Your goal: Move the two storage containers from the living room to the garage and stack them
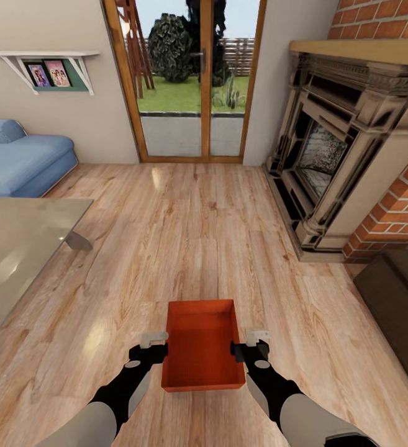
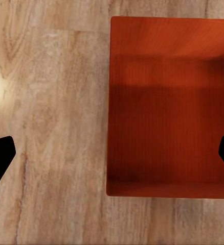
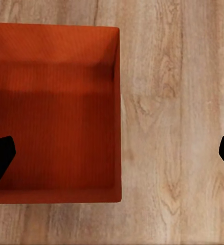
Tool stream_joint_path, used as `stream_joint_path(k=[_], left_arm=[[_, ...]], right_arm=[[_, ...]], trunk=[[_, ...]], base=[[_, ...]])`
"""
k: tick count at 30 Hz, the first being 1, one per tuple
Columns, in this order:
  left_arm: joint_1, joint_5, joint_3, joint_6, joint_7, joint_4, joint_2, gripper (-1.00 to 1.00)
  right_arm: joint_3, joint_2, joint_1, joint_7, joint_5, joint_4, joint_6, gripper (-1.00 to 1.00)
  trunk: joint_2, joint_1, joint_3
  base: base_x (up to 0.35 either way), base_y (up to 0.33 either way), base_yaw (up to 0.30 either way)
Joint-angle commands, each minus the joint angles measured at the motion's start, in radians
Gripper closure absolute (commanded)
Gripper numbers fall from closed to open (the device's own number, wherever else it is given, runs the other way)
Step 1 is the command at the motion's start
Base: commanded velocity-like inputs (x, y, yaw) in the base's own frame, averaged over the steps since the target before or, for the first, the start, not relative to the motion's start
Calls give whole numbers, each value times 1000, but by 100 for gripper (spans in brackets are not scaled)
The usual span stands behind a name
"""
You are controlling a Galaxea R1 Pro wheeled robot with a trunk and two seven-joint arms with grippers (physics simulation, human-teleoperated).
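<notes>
One orange-red storage container (image 1: pixel 200 347) sits low in front of me on the light wood-plank floor of the living room, its empty inside facing up. My left gripper (image 1: pixel 159 347) is open at the bin's left wall, and in the left wrist view that wall of the container (image 2: pixel 168 112) runs between the two dark fingertips of the gripper (image 2: pixel 112 155). My right gripper (image 1: pixel 248 345) is open at the right wall. The right wrist view shows the container (image 3: pixel 50 112) with its wall between that gripper's (image 3: pixel 112 155) fingertips. Neither gripper is closed on a wall.
A glass table (image 1: pixel 17 248) stands at the left, with a blue sofa (image 1: pixel 17 161) behind it. The red-brick fireplace (image 1: pixel 334 155) fills the right side, and a dark piece of furniture (image 1: pixel 402 298) is near right. Wood-framed glass doors (image 1: pixel 191 93) are straight ahead across open floor.
</notes>
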Motion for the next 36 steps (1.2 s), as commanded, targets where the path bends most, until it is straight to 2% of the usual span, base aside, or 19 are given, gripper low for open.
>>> stream_joint_path(k=[1, 36], left_arm=[[0, -1, 3, 1, 2, -1, -1, -100], [0, 1, 4, 3, 2, 10, -2, -100]], right_arm=[[6, 0, -1, -8, 8, 1, 0, -100], [8, 0, 0, -9, 12, 1, -26, -100]], trunk=[[-8, 4, -4], [-253, 138, -114]], base=[[0, 0, 0], [0, 0, 0]])
